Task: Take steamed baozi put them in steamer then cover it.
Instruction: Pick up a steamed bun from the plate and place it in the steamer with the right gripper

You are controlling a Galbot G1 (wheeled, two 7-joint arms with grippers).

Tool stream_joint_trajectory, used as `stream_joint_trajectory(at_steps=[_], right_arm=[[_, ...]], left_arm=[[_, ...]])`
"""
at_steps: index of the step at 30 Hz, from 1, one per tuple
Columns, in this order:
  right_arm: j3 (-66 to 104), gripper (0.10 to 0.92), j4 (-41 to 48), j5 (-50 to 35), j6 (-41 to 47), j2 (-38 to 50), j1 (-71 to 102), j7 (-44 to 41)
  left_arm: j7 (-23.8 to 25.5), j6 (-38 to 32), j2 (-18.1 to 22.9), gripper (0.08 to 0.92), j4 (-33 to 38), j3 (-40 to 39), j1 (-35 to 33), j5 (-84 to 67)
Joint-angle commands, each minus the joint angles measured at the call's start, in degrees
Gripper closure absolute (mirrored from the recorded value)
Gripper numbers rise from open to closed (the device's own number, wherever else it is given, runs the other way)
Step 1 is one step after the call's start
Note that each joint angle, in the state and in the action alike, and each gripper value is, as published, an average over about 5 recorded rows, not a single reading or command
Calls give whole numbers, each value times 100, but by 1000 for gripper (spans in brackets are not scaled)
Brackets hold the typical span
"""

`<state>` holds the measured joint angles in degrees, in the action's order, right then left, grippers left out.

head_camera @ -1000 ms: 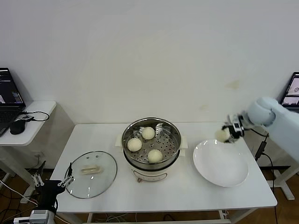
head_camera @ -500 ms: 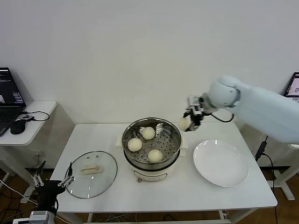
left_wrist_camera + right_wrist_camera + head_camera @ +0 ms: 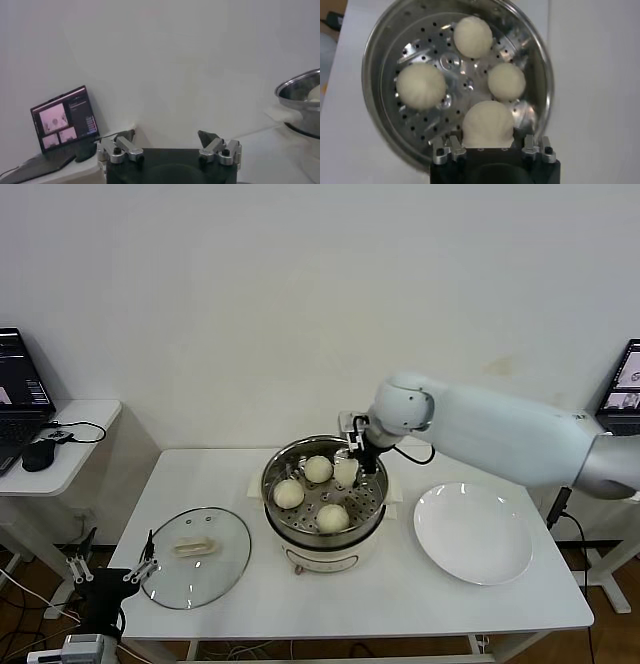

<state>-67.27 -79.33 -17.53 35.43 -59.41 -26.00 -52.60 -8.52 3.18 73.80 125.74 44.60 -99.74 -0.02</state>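
Lab: white table (image 3: pixel 400 604), bare wall, laptops (image 3: pixel 22 374) alongside.

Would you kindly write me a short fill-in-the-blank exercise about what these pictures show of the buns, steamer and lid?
1. The right gripper holds a round cream-white bun over the shiny stainless-steel steamer, where ___ other buns already lie.
2. The flat white round plate holds ___ buns.
3. The round clear glass lid lies on the white table, on the steamer's ___ side.

Missing words: three; no; left

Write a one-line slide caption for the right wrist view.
Right gripper holds the fourth baozi over the steamer, above three buns on its tray.
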Motion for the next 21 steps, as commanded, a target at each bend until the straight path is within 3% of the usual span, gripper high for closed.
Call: stream_joint_trajectory(at_steps=[1, 10, 17, 21], right_arm=[[-146, 397, 352, 222, 156, -382, 262, 74], [-97, 392, 442, 366, 149, -384, 404, 114], [97, 243, 184, 272, 156, -167, 180, 118], [226, 206, -260, 90, 210, 197, -217, 76]], left_arm=[[2, 4, -11, 177, -28, -2, 30, -5], [-1, 1, -13, 177, -70, 3, 66, -22], [5, 7, -25, 177, -71, 11, 73, -36], [14, 13, -56, 177, -109, 12, 112, -52]])
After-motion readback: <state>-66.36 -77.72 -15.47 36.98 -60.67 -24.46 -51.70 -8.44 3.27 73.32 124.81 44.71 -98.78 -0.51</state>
